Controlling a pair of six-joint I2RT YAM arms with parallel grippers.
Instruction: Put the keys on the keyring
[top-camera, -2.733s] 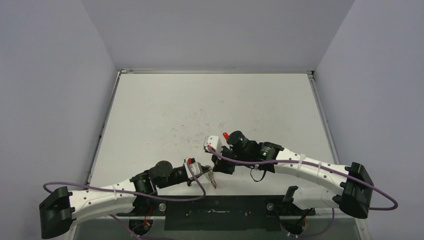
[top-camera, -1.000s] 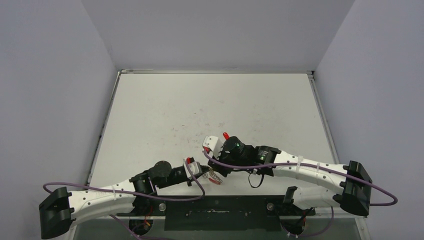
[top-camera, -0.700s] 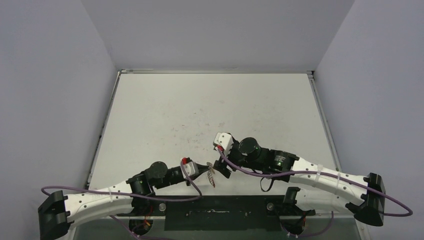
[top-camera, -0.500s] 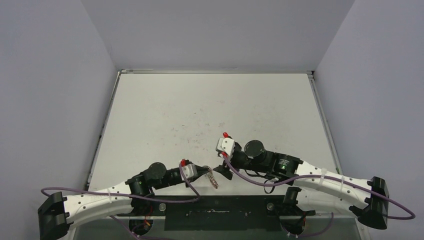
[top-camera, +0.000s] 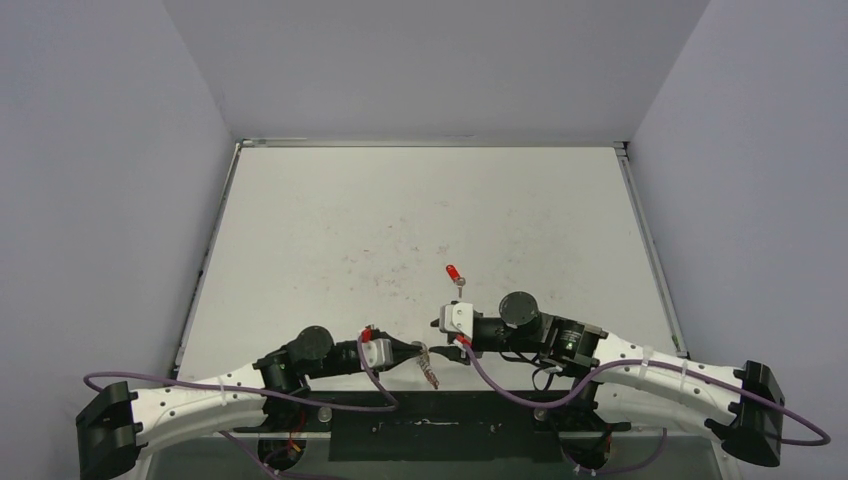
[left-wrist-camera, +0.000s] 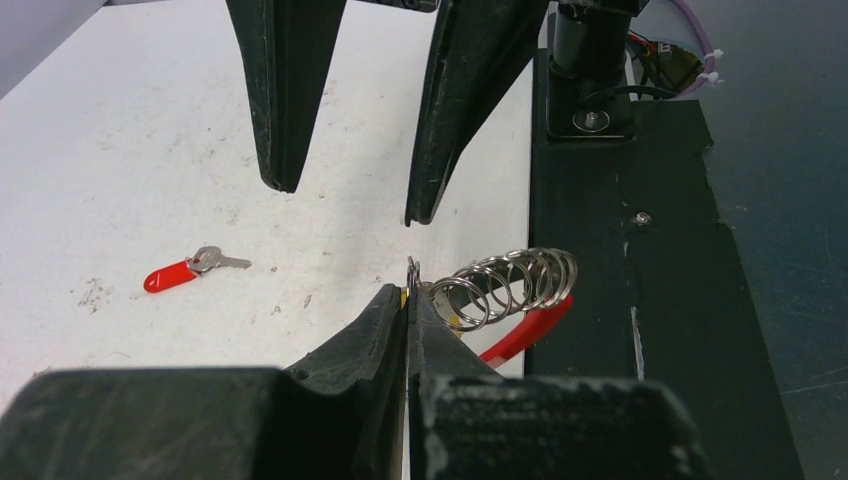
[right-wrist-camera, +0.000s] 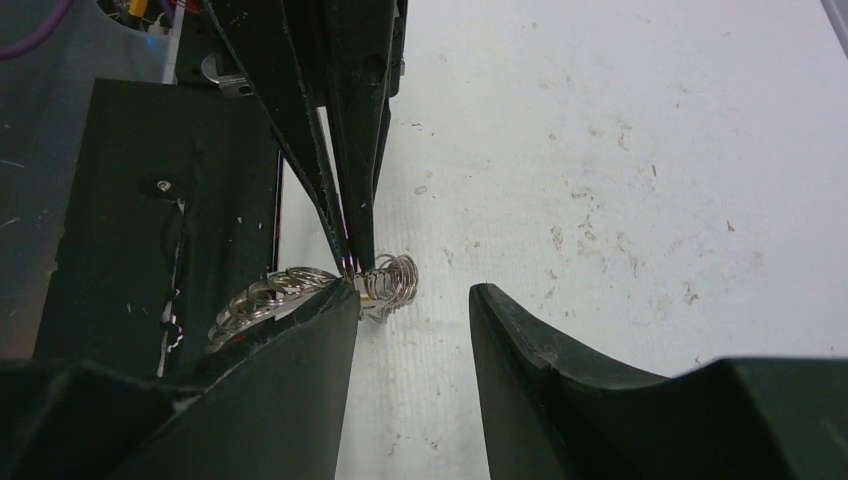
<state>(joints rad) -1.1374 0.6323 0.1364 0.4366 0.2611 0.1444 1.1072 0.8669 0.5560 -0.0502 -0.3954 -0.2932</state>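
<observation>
**While left is pinching the keyring, red key is lying loose: task is sitting early or mid-way**

Desk (top-camera: 400, 220) is carrying everything, with the black base plate (left-wrist-camera: 620, 250) running along its near edge. Left end effector (left-wrist-camera: 410, 300) is sitting fully closed, pinching one end of the keyring (left-wrist-camera: 510, 285). The ring is sticking out sideways over the seam between desk and plate, coils bunched, red sleeve (left-wrist-camera: 520, 335) underneath.

Right end effector (right-wrist-camera: 410, 300) is facing it tip to tip, jaws standing apart and gripping nothing. One of its fingers is sitting just beside the coils; can't tell if it's touching.

Red key (top-camera: 453, 273) is lying flat on the desk, well apart from both end effectors and not threaded.

A yellow sliver (left-wrist-camera: 404, 297) is showing at the left fingertips against the coil. Can't tell whether that's the yellow key, or whether it's on the wire.

My read: at most one key is on. Red key is still needing pickup, then feeding onto the ring.
</observation>
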